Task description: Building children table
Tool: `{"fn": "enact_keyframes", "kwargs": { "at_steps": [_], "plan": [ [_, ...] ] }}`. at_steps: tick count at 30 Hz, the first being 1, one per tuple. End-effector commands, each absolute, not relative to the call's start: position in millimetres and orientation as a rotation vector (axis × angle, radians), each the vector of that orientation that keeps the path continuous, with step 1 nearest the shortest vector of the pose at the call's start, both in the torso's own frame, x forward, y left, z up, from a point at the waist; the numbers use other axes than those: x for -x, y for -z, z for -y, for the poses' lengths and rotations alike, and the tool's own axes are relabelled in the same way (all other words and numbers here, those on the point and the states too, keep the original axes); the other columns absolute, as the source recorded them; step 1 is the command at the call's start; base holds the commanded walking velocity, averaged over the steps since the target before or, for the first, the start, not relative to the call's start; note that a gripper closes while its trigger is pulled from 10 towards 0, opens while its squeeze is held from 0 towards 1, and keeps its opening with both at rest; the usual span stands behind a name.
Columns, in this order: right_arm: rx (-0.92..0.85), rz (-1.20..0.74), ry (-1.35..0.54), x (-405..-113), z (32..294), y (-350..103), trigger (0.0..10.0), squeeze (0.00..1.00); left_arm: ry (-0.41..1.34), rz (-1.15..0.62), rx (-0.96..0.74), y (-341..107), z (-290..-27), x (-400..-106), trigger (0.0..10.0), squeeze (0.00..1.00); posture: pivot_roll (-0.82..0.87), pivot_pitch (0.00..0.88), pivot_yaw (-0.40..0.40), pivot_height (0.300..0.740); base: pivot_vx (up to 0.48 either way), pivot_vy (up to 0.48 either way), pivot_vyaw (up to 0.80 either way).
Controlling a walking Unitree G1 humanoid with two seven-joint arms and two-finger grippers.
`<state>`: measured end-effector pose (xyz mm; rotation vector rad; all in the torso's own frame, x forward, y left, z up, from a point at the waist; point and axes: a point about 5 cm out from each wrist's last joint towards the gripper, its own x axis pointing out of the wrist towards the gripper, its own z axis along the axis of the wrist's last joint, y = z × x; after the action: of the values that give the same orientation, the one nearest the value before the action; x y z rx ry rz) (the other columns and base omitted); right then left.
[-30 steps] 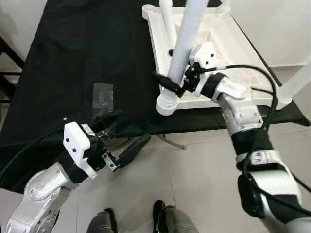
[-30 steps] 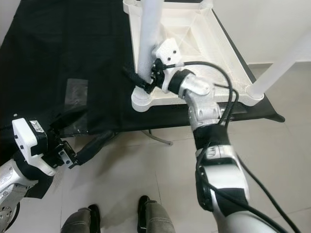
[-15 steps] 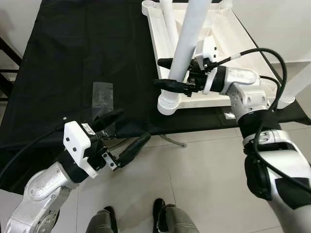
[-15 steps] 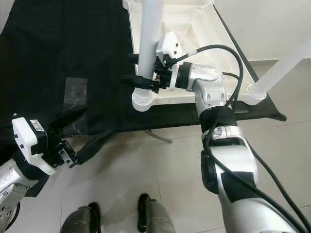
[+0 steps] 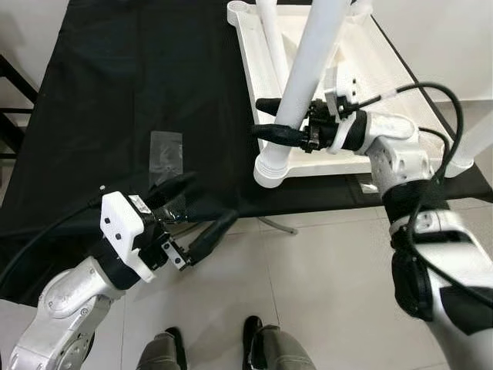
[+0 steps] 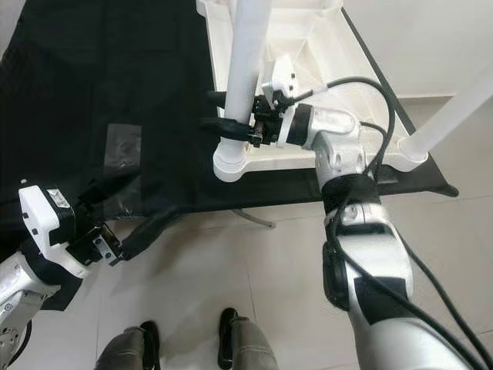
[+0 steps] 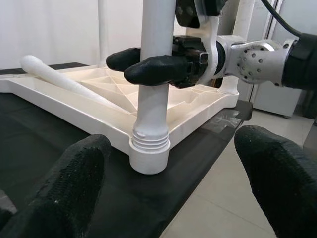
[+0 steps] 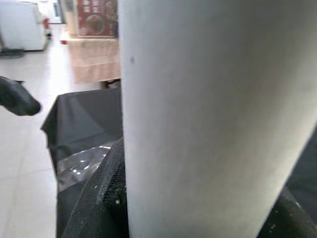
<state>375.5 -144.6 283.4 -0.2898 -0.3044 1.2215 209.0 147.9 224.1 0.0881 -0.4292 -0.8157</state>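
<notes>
We see the right gripper [image 5: 271, 119] with fingers clenched around the white table leg [image 5: 308, 73], standing in the near-left corner socket of the upturned tabletop [image 5: 370, 69] on the bench [image 5: 115, 92]. Left gripper [image 5: 202, 216] idle, fingers released. Threads still exposed; skewed twisting could cross-thread.

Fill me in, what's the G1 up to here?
It is assembling a white children's table that lies upside down on a black-covered work surface. The right gripper is shut on an upright white leg just above its threaded end, which sits in the near corner socket. The left gripper hangs open off the near edge, holding nothing. Another leg lies loose inside the tabletop. A person's feet are at the bottom of the head view.
</notes>
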Motion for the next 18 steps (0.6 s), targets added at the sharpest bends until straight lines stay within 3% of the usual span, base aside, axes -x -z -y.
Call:
{"fn": "enact_keyframes", "kwargs": {
  "at_steps": [1, 2, 3, 5, 8, 11, 16, 17, 18],
  "plan": [
    [0.321, 0.213, -1.139, -376, 152, -250, 0.0, 0.00, 0.828, 0.419, -0.106, -223, -149, -206, 10.0, 0.00, 0.07, 0.286, -0.128, 0.740, 0.000, 0.000, 0.00],
    [0.273, 0.204, -0.953, -380, 150, -237, 0.0, 0.00, 0.828, 0.418, -0.107, -223, -150, -205, 10.0, 0.00, 0.07, 0.287, -0.136, 0.740, 0.000, 0.000, 0.00],
    [0.234, 0.207, -0.498, -384, 157, -222, 0.0, 0.00, 0.828, 0.416, -0.111, -223, -151, -205, 10.0, 0.00, 0.06, 0.289, -0.131, 0.740, 0.000, 0.000, 0.00],
    [0.223, 0.182, -0.388, -366, 143, -196, 0.0, 0.00, 0.830, 0.415, -0.114, -223, -152, -205, 10.0, 0.00, 0.06, 0.292, -0.124, 0.740, 0.000, 0.000, 0.00],
    [0.212, 0.170, -0.346, -352, 134, -183, 0.0, 0.00, 0.831, 0.413, -0.116, -223, -152, -206, 10.0, 0.00, 0.07, 0.293, -0.121, 0.740, 0.000, 0.000, 0.00],
    [0.155, 0.128, -0.430, -335, 109, -165, 0.0, 0.00, 0.844, 0.408, -0.122, -221, -151, -207, 10.0, 0.00, 0.06, 0.267, -0.113, 0.740, 0.000, 0.000, 0.00],
    [0.130, 0.139, -0.410, -345, 106, -171, 0.0, 0.00, 0.853, 0.411, -0.128, -221, -150, -210, 10.0, 0.00, 0.07, 0.252, -0.112, 0.740, 0.000, 0.000, 0.00],
    [0.133, 0.147, -0.400, -348, 106, -176, 10.0, 0.00, 0.853, 0.411, -0.129, -221, -151, -210, 10.0, 0.00, 0.07, 0.249, -0.109, 0.740, 0.000, 0.000, 0.00],
    [0.139, 0.164, -0.418, -350, 106, -181, 10.0, 0.00, 0.853, 0.411, -0.131, -221, -151, -210, 10.0, 0.00, 0.07, 0.243, -0.106, 0.740, 0.000, 0.000, 0.00]
  ]
}}
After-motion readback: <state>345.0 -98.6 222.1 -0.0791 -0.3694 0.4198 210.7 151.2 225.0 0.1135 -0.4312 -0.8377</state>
